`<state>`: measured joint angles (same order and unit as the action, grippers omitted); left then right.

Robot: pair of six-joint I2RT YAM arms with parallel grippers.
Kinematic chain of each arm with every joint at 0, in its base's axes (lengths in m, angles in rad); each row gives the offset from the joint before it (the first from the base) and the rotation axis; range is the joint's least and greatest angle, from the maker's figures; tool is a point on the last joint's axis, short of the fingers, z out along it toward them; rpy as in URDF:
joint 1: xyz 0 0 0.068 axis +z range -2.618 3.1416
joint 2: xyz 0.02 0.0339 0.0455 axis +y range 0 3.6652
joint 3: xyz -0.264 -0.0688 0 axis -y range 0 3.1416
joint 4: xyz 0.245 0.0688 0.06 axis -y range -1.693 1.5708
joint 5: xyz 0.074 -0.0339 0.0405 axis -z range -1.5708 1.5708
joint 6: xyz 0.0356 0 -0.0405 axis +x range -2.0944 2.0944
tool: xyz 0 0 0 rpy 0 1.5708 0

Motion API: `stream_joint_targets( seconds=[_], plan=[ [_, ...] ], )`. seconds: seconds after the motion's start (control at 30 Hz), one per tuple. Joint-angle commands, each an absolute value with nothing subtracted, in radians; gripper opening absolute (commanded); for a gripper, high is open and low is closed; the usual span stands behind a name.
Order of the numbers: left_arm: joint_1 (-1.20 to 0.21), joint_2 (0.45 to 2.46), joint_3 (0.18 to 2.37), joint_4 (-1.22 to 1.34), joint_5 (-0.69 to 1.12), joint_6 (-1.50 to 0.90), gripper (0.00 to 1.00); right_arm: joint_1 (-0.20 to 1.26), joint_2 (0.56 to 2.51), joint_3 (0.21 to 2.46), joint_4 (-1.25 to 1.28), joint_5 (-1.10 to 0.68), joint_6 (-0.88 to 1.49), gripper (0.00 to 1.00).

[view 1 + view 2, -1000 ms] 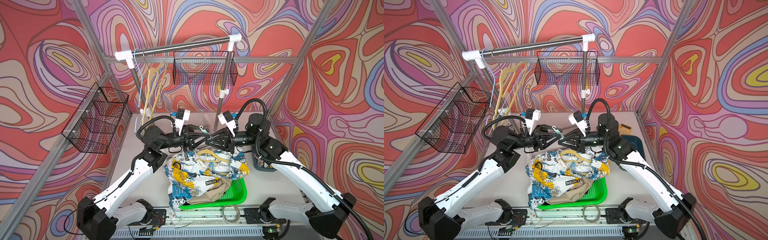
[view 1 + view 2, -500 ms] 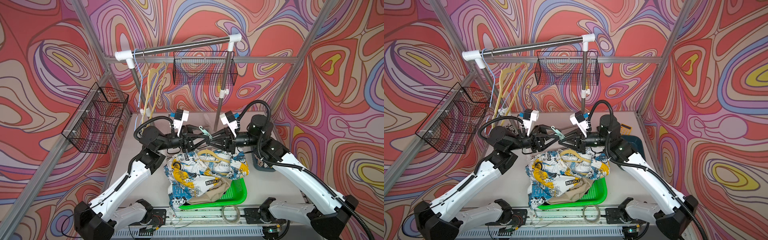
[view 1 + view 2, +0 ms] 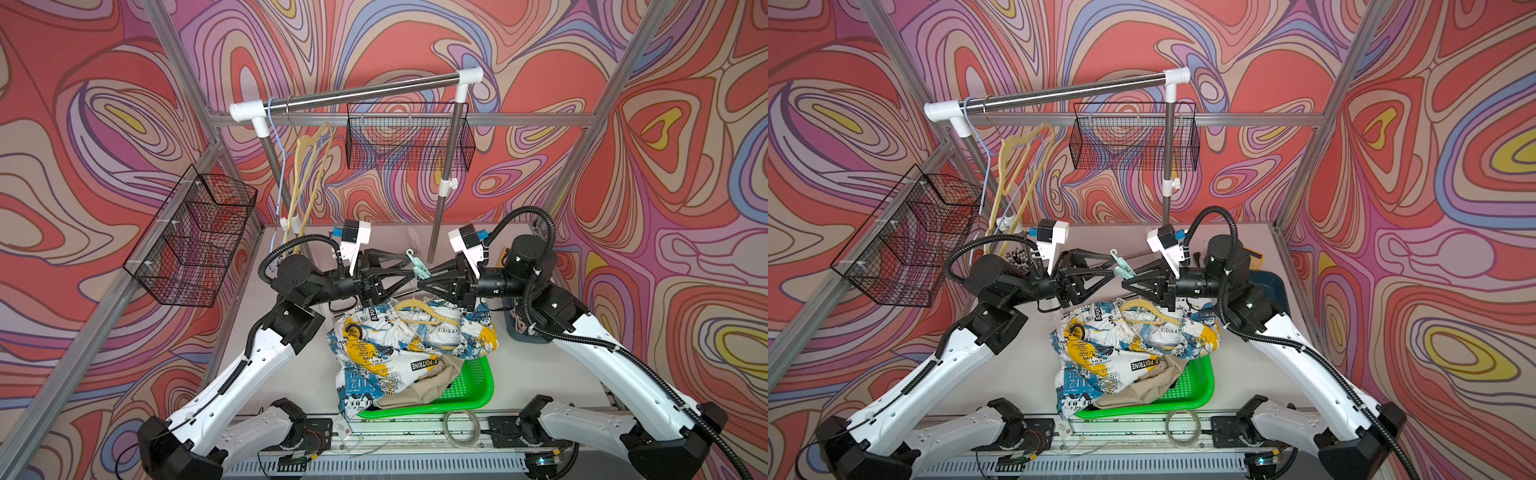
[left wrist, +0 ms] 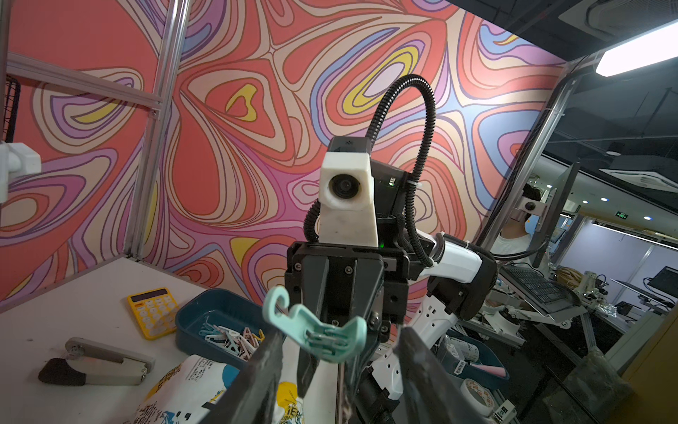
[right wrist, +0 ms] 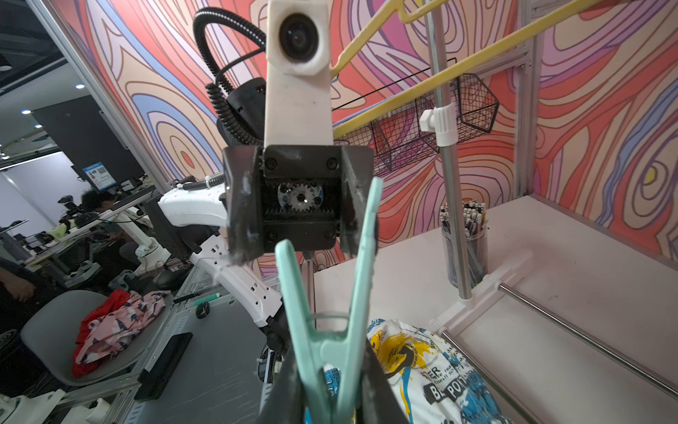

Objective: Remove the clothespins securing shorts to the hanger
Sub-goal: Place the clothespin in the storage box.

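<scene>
Right fingers (image 5: 381, 403) clamped on mint-green clothespin (image 5: 332, 348), left fingers (image 4: 257, 381) apart beside it, printed shorts (image 3: 386, 353) below

A bright green perforated plastic tray (image 3: 469, 380) sits at the front of the white table (image 3: 316, 374), with a coil of clear tubing (image 3: 459, 428) just in front of it. One black wire basket (image 3: 409, 137) hangs under the steel rail (image 3: 361, 93), and a second black wire basket (image 3: 195, 237) hangs on the side frame. A yellow calculator (image 4: 154, 312) lies beside a dark teal tray (image 4: 190, 323), near a grey stapler (image 4: 99, 361). A clear cup (image 5: 464, 257) holds what look like pens.
</scene>
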<state>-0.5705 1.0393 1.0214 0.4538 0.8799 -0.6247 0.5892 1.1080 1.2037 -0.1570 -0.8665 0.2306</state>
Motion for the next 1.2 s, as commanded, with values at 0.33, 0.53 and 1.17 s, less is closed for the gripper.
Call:
stream_joint_targets(
  seconds=[0.33, 0.53, 1.17],
  plan=[
    [-0.561, 0.809, 1.074, 0.137, 0.748, -0.392, 0.53, 0.58, 1.022, 1.181, -0.337, -0.512, 0.181, 0.0],
    [-0.561, 0.761, 1.051, 0.079, 0.721, -0.362, 0.53, 0.575, 0.984, 1.172, -0.469, -0.177, 0.219, 0.0],
    [-0.56, 0.752, 0.922, 0.221, 0.777, -0.446, 0.52, 0.022, 0.994, 0.941, -0.701, 0.07, 0.515, 0.0]
  ],
)
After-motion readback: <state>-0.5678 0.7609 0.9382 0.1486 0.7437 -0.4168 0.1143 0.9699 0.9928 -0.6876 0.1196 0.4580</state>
